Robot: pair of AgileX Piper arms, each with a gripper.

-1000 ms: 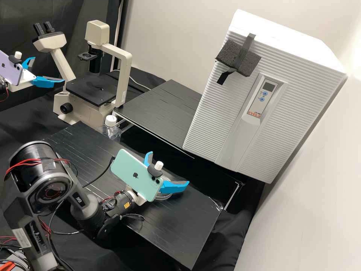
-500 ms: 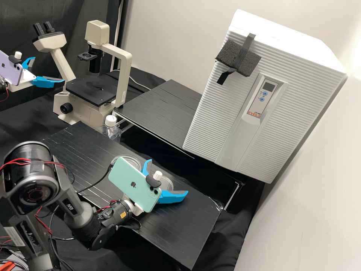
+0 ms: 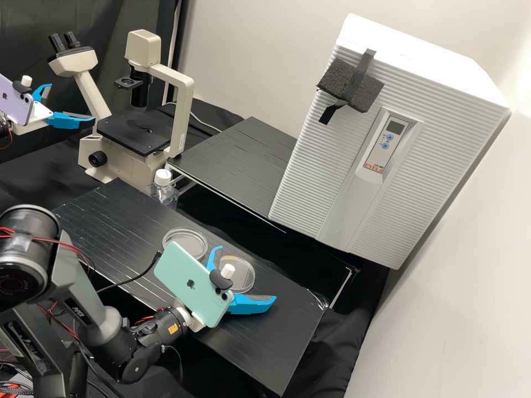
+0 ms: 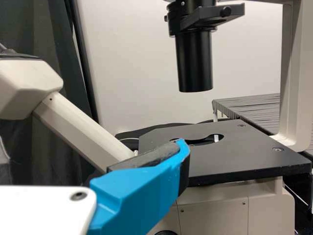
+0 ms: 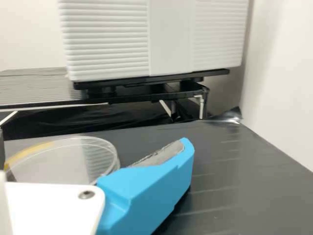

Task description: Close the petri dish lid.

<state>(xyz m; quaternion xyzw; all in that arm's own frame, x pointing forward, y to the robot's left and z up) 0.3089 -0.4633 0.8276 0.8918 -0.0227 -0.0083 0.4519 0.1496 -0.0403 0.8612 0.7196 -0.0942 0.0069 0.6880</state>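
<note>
One petri dish point(image 3: 189, 237) lay near a second petri dish point(image 3: 243, 268), contents unclear. The right gripper point(image 3: 246, 275) — spread wide, holding nothing — had drawn back; the left gripper point(image 3: 72, 102) stood open, empty.

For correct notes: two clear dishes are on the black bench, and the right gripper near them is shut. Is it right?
Not shut: the high view shows the right gripper open, its two fingers apart. The rest is correct.

Petri dish point(image 5: 58, 164), end effector point(image 3: 246, 274), ribbed white cabinet point(image 5: 171, 39)
</note>
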